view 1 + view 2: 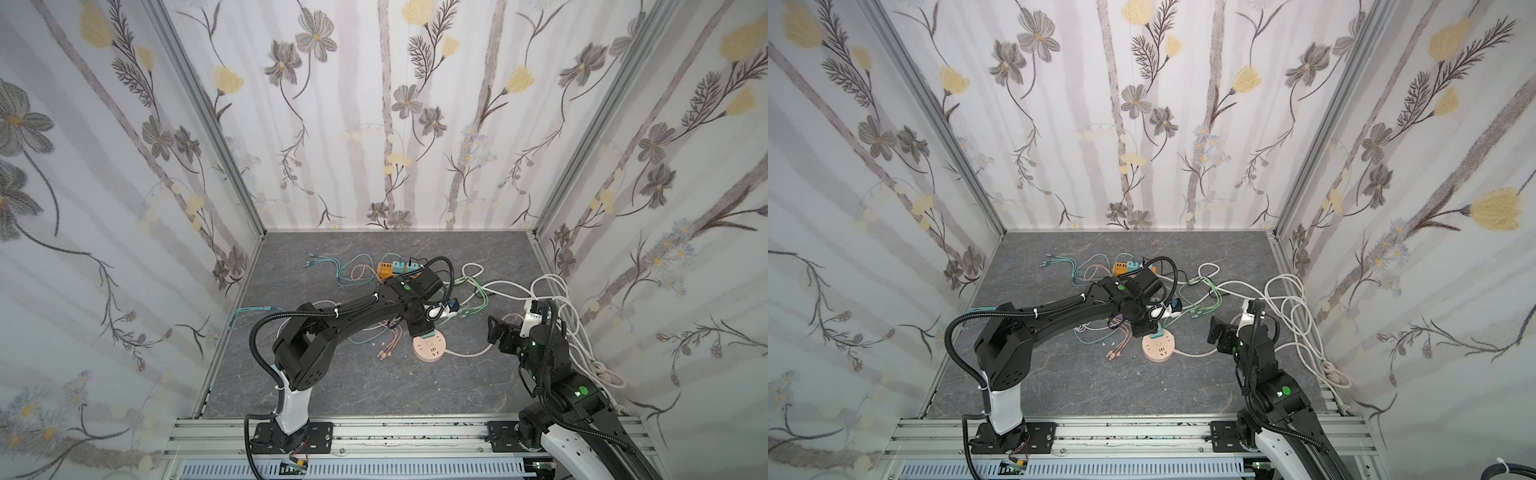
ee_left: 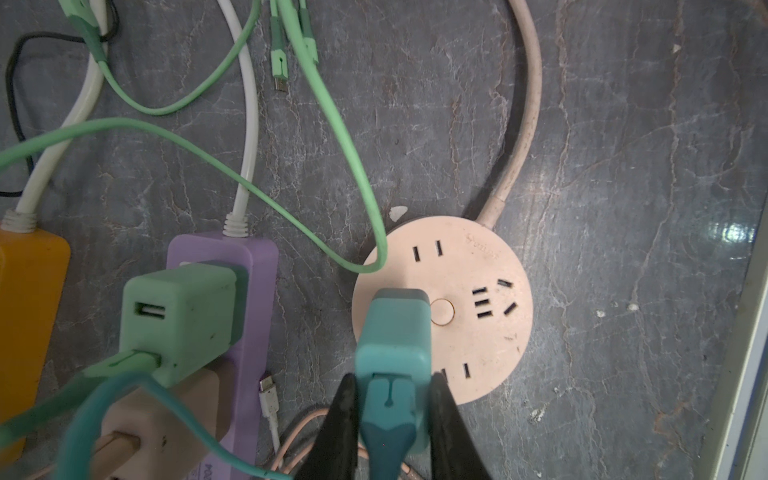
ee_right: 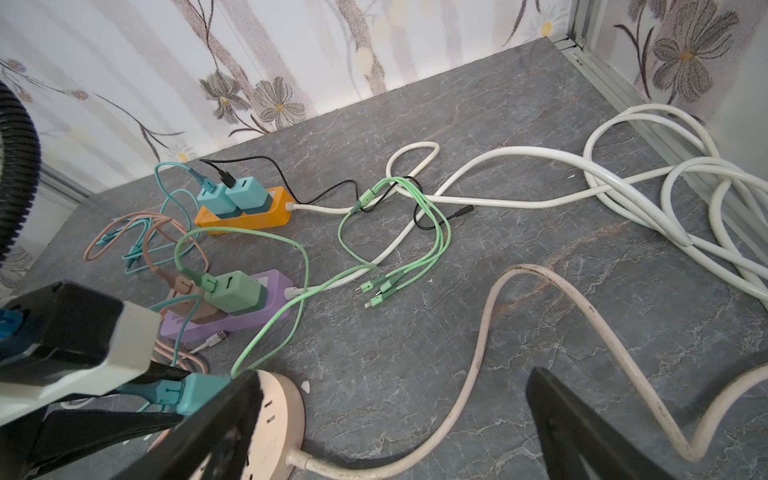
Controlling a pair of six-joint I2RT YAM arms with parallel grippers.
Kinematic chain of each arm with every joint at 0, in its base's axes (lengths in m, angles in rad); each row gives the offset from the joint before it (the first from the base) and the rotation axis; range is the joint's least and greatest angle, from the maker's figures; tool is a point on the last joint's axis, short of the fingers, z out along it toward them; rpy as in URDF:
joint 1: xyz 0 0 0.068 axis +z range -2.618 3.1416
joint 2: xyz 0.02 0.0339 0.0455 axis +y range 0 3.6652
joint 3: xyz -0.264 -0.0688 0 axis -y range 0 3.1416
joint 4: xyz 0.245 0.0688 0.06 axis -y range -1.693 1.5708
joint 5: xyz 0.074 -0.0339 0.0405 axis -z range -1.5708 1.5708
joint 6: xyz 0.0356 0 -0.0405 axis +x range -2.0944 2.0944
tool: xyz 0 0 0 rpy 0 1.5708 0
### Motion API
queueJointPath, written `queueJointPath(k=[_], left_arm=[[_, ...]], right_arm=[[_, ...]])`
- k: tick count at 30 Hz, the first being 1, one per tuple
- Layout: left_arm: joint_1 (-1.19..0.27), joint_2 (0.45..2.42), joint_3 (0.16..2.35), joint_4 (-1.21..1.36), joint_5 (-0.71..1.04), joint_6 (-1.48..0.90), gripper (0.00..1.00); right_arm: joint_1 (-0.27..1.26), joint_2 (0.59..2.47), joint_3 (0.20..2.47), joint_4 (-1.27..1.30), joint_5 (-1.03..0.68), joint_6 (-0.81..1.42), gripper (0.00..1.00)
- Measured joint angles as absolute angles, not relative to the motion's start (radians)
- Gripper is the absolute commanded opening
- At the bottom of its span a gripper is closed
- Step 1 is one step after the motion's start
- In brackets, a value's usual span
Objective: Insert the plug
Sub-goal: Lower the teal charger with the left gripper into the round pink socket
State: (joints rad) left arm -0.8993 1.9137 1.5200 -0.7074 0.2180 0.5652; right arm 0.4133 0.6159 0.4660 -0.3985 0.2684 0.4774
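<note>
The plug is a teal charger block with a teal cable. My left gripper is shut on its sides, and the black fingers press its rear end. It stands on the face of the round pink socket disc, just beside the centre button. Its prongs are hidden. In both top views the left gripper points down onto the disc. My right gripper is open and holds nothing. It hovers to the right of the disc, above the disc's pink cord.
A purple power strip carrying a green charger lies beside the disc, with an orange strip behind it. Green cables and thick white cords sprawl over the grey floor toward the right wall.
</note>
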Motion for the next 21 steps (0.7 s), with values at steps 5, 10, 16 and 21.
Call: queueJointPath(k=[5,10,16,21], left_arm=[[-0.899,1.912,1.52,-0.707,0.22,0.557,0.0],[-0.899,1.888,1.549,-0.758,0.226,0.549,0.0],[-0.9,1.89,1.567,-0.776,0.224,0.541,0.0],[-0.902,1.902,1.542,-0.781,0.205,0.523,0.0]], right_arm=[[0.413,0.618,0.466,-0.398,0.268,0.478,0.99],[0.413,0.614,0.467,-0.398,0.268,0.478,0.99],[0.413,0.605,0.467,-0.398,0.268,0.481,0.99],[0.413,0.602,0.467,-0.398,0.268,0.481,0.99]])
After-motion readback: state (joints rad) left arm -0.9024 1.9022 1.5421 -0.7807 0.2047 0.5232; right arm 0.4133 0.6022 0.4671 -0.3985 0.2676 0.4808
